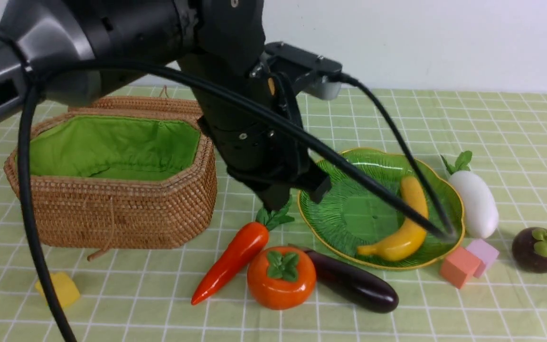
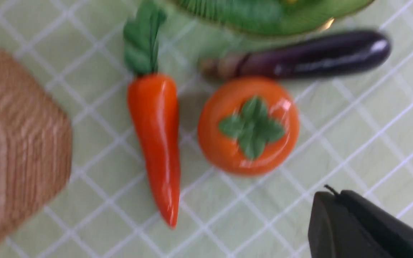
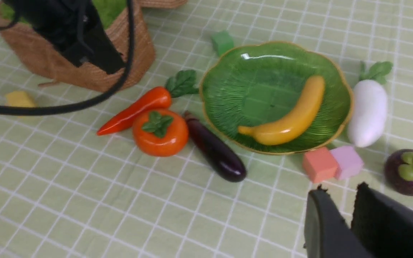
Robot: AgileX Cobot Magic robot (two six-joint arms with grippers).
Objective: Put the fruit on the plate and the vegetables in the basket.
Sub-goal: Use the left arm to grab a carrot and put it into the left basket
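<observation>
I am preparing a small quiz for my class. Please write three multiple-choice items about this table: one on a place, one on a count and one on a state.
1. The banana lies
A. in the basket
B. on the plate
C. on the tablecloth

2. The small foam cubes number
A. two
B. four
C. six

3. The basket is
A. open
B. shut
C. tipped over

Answers:
1 B: the banana rests inside the plate's gold rim.
2 B: the right wrist view shows a yellow, a green, a salmon and a pink one.
3 A: its green lining is exposed.
</observation>
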